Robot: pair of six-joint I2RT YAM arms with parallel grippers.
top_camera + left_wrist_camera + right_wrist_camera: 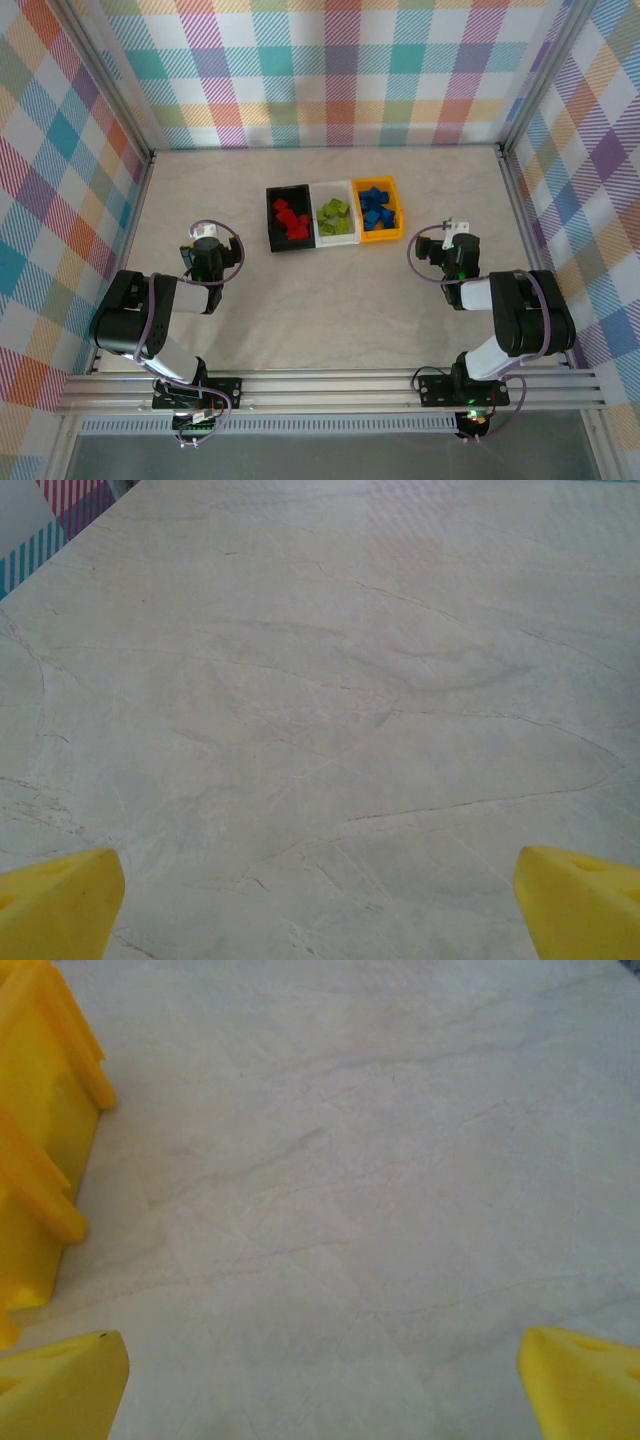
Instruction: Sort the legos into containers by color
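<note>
- Three bins stand side by side mid-worktop [330,300]: black bin [271,215], white bin [333,184], orange-yellow bin [400,210].
- Red legos [290,220] lie in the black, lime legos [334,214] in the white, blue legos [376,207] in the orange-yellow; the piles are too jumbled to count.
- Left hand [320,900] and right hand [320,1380] hover, fingers spread wide.

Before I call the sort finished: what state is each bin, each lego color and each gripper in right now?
black bin: upright, holds the red legos
white bin: upright, holds the lime green legos
orange-yellow bin: upright, holds the blue legos
left gripper: open, empty, over bare table
right gripper: open, empty, beside the orange-yellow bin
</note>
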